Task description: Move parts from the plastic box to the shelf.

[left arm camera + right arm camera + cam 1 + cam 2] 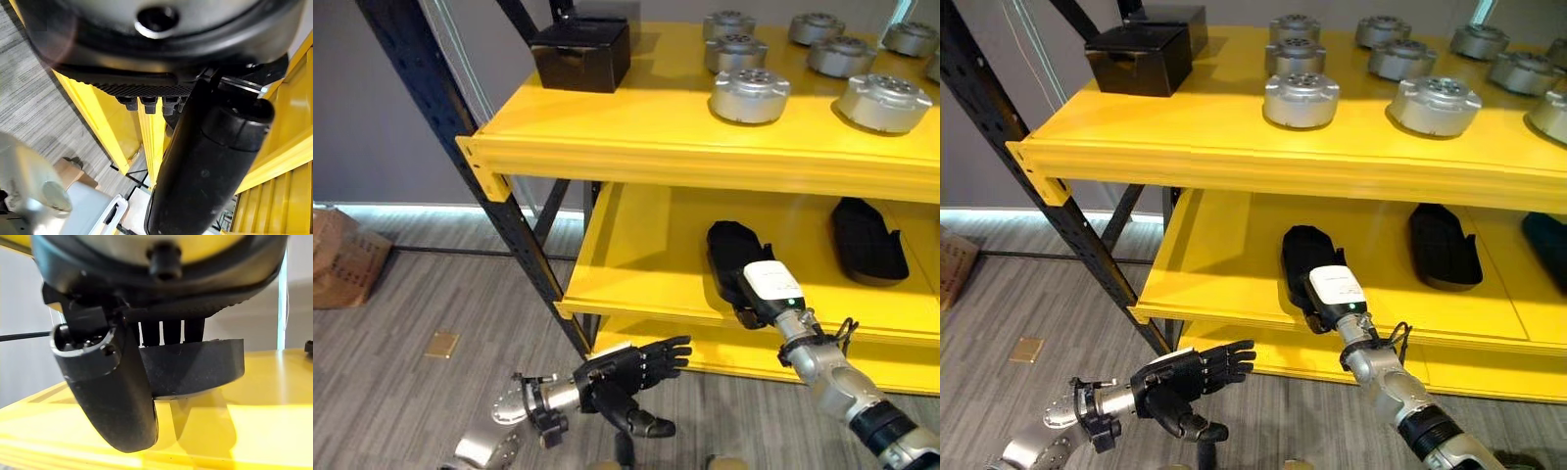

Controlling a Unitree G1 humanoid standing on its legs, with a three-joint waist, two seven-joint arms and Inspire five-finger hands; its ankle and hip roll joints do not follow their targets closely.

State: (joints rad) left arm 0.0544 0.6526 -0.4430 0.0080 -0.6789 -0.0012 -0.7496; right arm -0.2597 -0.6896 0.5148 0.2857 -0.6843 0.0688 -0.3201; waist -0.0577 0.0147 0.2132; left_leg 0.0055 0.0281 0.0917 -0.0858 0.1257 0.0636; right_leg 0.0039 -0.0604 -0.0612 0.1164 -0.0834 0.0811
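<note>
A black part [732, 257] is held just above the middle board of the yellow shelf [636, 264], and the right hand [766, 291] reaches in at the board's front edge with fingers above and thumb below it, closed on that part. The left hand [631, 372] hangs lower, in front of the shelf, fingers straight and holding nothing.

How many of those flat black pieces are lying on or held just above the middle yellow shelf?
2 clearly: one black piece gripped by the right hand, another further right. A dark shape at the right eye view's edge may be a third.
</note>
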